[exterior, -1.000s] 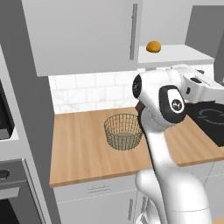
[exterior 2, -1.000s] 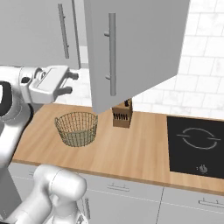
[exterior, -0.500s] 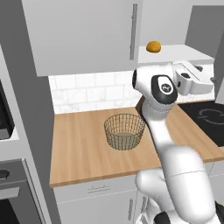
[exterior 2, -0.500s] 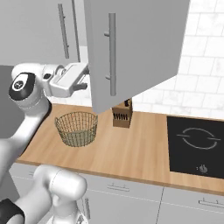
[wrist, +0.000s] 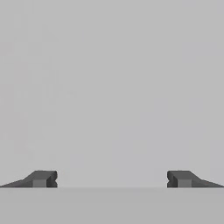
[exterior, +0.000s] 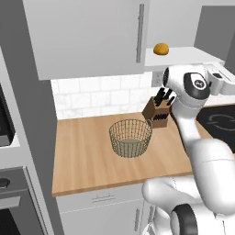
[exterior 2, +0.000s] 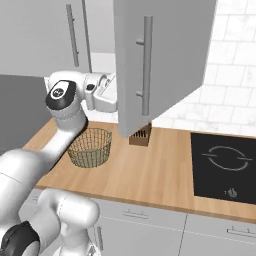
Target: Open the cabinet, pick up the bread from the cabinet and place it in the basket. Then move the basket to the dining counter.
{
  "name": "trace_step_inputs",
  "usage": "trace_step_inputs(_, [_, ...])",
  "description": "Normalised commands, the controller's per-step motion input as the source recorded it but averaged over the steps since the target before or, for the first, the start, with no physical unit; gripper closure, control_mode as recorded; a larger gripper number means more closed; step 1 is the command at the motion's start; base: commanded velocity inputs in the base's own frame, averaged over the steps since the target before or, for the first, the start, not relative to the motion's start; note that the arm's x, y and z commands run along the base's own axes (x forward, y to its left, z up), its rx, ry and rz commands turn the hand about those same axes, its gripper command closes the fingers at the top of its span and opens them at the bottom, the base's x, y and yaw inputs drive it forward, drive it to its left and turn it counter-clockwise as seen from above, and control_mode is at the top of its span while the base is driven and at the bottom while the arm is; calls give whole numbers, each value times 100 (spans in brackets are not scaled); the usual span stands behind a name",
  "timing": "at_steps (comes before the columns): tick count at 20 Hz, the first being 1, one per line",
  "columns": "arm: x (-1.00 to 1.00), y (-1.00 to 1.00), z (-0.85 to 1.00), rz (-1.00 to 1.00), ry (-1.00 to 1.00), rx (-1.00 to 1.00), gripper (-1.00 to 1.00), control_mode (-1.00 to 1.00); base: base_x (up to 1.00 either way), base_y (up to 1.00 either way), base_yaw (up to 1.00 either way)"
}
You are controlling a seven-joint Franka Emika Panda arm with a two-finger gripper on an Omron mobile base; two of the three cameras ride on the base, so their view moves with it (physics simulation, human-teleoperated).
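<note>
The cabinet stands open: its door with the bar handle is swung out, and the white shelf is bare to view. The bread, a small orange-brown bun, lies on that shelf near its left end. The wire basket sits below on the small wooden countertop. My gripper is below the shelf's right part, right of the bread, and partly behind the open door. In the hand view its fingertips stand wide apart; the gripper is open on a plain grey surface.
A knife block stands against the tiled wall just right of the basket. A black cooktop takes up the counter's right end. The wider closed grey door hangs left of the shelf. An oven column borders the counter's left.
The arm has swung so that the hand moved right and slightly up, going in behind the open door below the shelf. Bread and basket have not moved.
</note>
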Motion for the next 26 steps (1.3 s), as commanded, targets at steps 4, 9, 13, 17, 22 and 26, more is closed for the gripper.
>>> trace_step_inputs(4, [0,-100,0,0,0,3,-100,-100,0,0,0])
trace_step_inputs(9, [0,-100,0,1,0,7,-100,-100,0,0,0])
trace_step_inputs(13, [0,-99,0,4,0,10,-100,-100,0,0,0])
trace_step_inputs(17, [0,-93,-3,11,0,13,-100,-100,0,0,0])
trace_step_inputs(22, [1,-47,-5,9,0,5,-100,-100,0,0,0])
trace_step_inputs(26, [-8,84,0,17,5,0,-100,-100,0,0,0])
